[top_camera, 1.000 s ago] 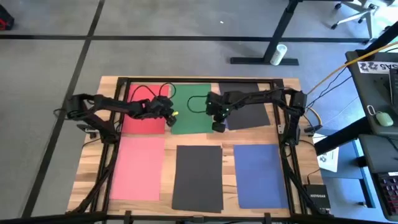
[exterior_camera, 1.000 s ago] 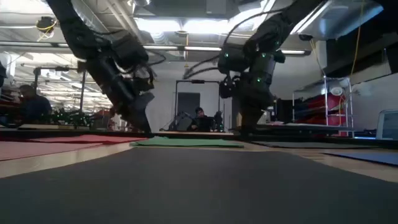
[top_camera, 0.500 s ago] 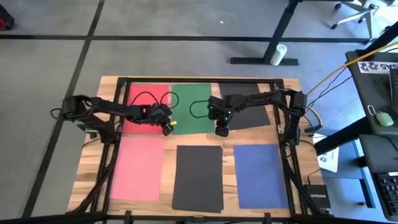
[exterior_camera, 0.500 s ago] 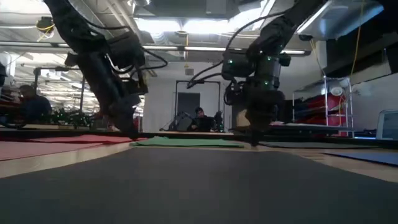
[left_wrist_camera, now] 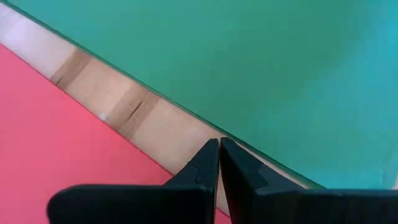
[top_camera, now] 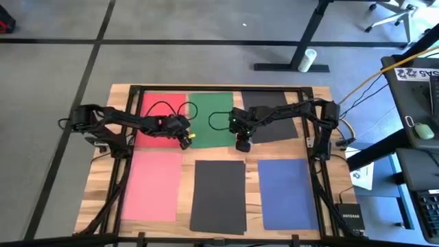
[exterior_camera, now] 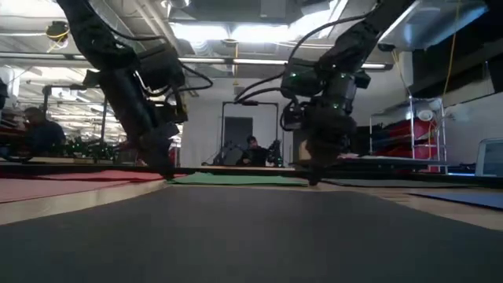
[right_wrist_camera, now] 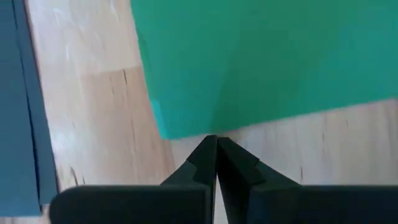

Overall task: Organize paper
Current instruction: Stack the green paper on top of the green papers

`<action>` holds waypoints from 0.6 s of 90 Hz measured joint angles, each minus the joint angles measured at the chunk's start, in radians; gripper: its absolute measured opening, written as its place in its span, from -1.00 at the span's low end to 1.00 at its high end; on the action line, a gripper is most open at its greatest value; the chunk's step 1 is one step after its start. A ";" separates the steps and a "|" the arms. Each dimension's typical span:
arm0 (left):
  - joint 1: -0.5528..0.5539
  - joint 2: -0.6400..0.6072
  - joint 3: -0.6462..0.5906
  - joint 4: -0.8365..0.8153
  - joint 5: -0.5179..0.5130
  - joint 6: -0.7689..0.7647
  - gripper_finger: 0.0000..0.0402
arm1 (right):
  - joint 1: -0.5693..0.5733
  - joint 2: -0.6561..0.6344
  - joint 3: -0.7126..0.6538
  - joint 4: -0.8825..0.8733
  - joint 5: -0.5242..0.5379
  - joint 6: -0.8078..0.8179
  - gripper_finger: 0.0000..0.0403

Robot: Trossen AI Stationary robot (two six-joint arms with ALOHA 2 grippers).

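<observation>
Both grippers down at the green sheet (top_camera: 211, 121).
I read left gripper (left_wrist_camera: 219, 144) and right gripper (right_wrist_camera: 216, 140) pinched together, empty, at its near corners; red sheet (top_camera: 160, 120), dark grey sheet (top_camera: 272, 115) flank it.

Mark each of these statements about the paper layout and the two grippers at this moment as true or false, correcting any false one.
1. Both grippers sit at the near corners of the green sheet. True: the left gripper is at one corner, the right gripper at the other.
2. The left gripper's fingers are spread wide. False: the left wrist view shows them shut together.
3. The right gripper is shut, its tips just off the green sheet's corner. True.
4. The blue sheet lies in the far row. False: it lies in the near row, beside a dark grey sheet.
5. The green sheet is lifted clear of the table. False: it lies flat.
</observation>
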 joint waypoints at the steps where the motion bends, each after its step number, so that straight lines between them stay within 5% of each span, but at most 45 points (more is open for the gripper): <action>1: 0.000 0.000 0.000 0.002 0.000 0.000 -1.00 | 0.000 0.000 0.000 0.002 -0.001 0.000 -1.00; 54: 0.000 0.001 0.000 0.013 0.000 0.008 -1.00 | 0.002 0.004 0.005 0.027 -0.035 -0.001 -1.00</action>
